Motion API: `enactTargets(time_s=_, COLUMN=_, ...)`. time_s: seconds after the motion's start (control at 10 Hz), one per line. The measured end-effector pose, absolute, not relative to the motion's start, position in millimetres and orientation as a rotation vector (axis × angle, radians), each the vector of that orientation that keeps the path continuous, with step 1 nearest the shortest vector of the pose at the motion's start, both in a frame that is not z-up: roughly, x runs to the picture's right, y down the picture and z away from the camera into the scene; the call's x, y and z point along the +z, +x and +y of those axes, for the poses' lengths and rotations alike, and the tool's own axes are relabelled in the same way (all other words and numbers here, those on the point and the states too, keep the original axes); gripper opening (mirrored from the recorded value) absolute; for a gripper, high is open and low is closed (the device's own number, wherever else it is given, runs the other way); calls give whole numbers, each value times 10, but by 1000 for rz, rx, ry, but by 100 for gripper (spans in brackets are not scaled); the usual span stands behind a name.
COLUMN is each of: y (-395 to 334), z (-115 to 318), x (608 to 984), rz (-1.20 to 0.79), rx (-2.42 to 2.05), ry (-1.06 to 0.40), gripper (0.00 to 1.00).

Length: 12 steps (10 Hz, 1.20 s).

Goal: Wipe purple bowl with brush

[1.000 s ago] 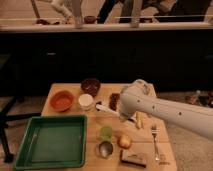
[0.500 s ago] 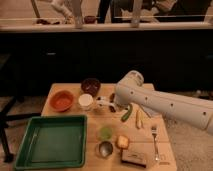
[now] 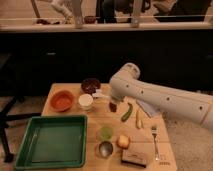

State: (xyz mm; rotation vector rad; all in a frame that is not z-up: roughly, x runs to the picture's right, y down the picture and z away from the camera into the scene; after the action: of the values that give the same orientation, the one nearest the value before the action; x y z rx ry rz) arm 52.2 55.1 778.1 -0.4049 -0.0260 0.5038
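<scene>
The purple bowl (image 3: 90,85) stands at the back of the wooden table, dark inside. My arm reaches in from the right and bends down just right of the bowl. The gripper (image 3: 113,104) hangs over the table, shut, a short way right and in front of the bowl. A white stub that looks like the brush (image 3: 100,93) handle sticks out leftward from the wrist toward the bowl's rim. The grip itself is hidden behind the arm, and the brush head is not clear.
An orange bowl (image 3: 62,100) and a white cup (image 3: 85,101) sit left of the gripper. A green tray (image 3: 25,152) fills the front left. A green vegetable (image 3: 127,112), fork (image 3: 154,139), dark scrubber (image 3: 134,158), metal cup (image 3: 105,148) and green cup (image 3: 105,132) lie in front.
The arm has swung left and toward the back of the table, carrying the gripper from the middle-right toward the purple bowl. The things on the table have stayed in place.
</scene>
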Motion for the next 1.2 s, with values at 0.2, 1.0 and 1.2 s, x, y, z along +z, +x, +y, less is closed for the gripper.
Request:
enactTargets(time_s=0.2, y=526, z=548, x=7780, rz=-26, rx=505, ry=-404, gripper=0)
enactTargets(time_s=1.0, y=587, z=388, x=7851, rz=-16, rx=532, ry=-362, gripper=0)
enactTargets(time_s=1.2, y=513, z=199, x=7965, rz=-17, rx=530, ry=-342, gripper=0)
